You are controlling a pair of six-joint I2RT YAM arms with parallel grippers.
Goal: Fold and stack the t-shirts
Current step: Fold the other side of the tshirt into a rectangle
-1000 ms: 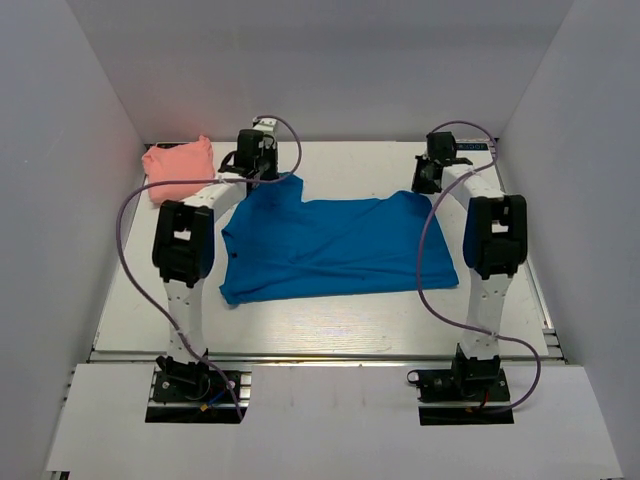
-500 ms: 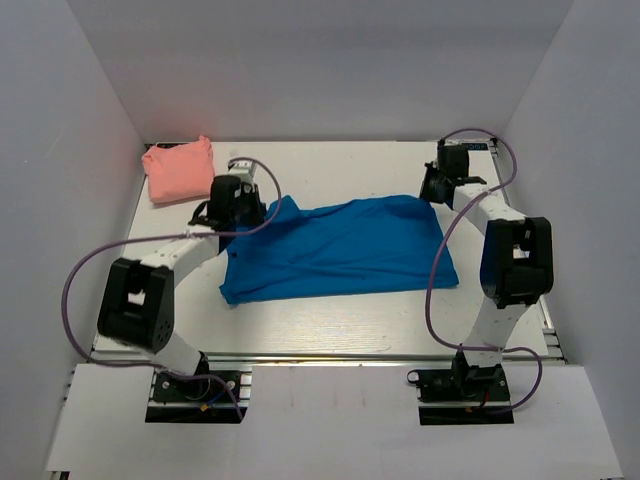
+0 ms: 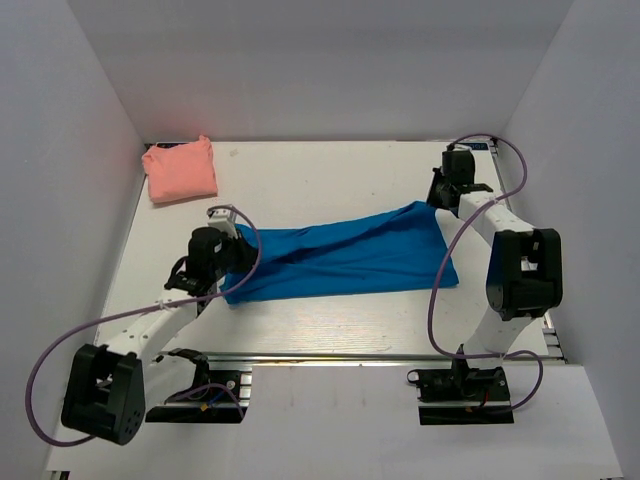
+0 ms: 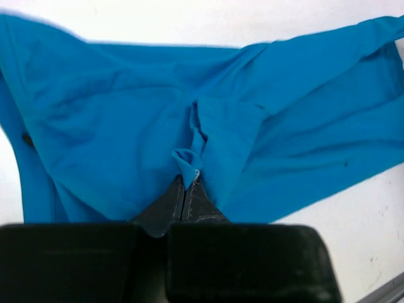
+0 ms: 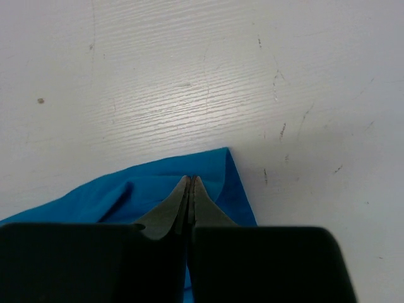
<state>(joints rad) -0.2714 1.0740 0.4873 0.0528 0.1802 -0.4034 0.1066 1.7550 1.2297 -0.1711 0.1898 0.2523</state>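
The blue t-shirt [image 3: 345,258] lies as a long, narrow band strung between the two pairs of jaws. Its long axis runs from the left gripper [image 4: 187,184] at one end to the right gripper [image 5: 190,184] at the other, and it is slanted, so the right-hand end sits farther from the arm bases than the left-hand end. The left jaws are pressed together on only a small raised pleat of blue cloth, with the rest of the shirt fanning out ahead of them and to both sides. The right jaws are clamped tight on the very corner of the hem, with bare table [image 5: 208,82] just beyond their tips. The weak spot is probably the left pinch: with so little fabric held, a pull along the band could slip the pleat free and drop that end in a heap. The right hold sits at the extreme edge, so a tug could strip that corner out too. Because the two ends are not level, any fold laid from here may come out skewed or trap the wrinkles that show ahead of the left jaws. The pink t-shirt [image 3: 180,170] rests as a square bundle well beyond the left jaws, apart from the blue one, so the stacking is not yet done.
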